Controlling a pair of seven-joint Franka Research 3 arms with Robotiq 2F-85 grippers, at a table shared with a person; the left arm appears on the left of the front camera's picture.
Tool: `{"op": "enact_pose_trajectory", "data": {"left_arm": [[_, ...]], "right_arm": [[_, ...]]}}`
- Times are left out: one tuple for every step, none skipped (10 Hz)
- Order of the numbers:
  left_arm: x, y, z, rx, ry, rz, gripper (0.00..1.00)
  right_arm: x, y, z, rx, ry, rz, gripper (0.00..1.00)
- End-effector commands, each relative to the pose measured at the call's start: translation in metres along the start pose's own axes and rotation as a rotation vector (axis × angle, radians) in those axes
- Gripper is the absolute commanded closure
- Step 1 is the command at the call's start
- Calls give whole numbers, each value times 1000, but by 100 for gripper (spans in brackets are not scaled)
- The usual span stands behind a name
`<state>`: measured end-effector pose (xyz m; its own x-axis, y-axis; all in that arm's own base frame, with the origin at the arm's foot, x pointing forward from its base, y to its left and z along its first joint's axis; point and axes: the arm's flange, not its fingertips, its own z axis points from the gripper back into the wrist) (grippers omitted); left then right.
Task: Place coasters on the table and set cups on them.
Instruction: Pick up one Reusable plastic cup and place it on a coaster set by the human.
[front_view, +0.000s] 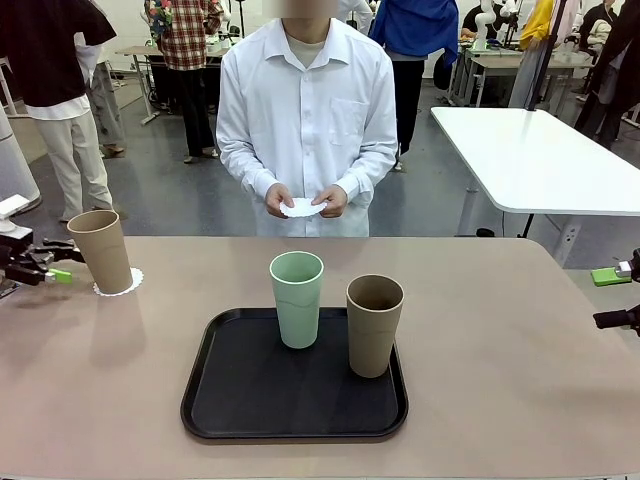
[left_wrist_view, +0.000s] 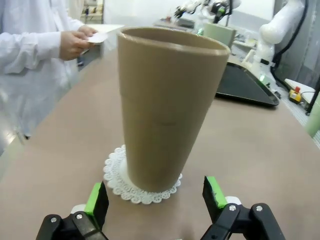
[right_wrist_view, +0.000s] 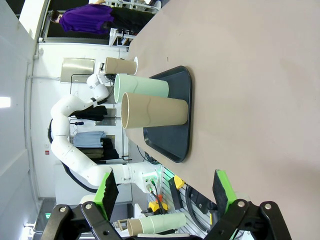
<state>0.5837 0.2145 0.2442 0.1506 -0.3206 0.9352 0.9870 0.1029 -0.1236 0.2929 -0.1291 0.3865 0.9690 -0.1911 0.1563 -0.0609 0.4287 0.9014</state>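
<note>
Left wrist view: scalloped white coaster (left_wrist_view: 114, 175)

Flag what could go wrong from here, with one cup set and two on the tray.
1. The open left gripper sits close to the tall tan cup; a nudge could tip it or drag it off its coaster.
2. The mint cup and the other tan cup stand near each other on the tray; grasping one might knock the other.
3. The person's hands hold the next coaster; an arm reaching in as it is laid could meet them.
</note>
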Motion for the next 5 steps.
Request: {"op": "enact_pose_trajectory", "data": {"left_arm": [[62,-39,15,221,146,124,0],[88,-55,24,363,264,202,0],[108,-71,32,402,333,215,0],[122,-84,39,424,390,240,0],[137,-99,43,461,470,282,0]], "right_arm": [[1,0,-1,15,-3,3,0],[1,0,-1,15,-3,3,0],[1,0,-1,15,-3,3,0],[1,0,-1,15,-3,3,0],[1,0,-1,15,-3,3,0]]}}
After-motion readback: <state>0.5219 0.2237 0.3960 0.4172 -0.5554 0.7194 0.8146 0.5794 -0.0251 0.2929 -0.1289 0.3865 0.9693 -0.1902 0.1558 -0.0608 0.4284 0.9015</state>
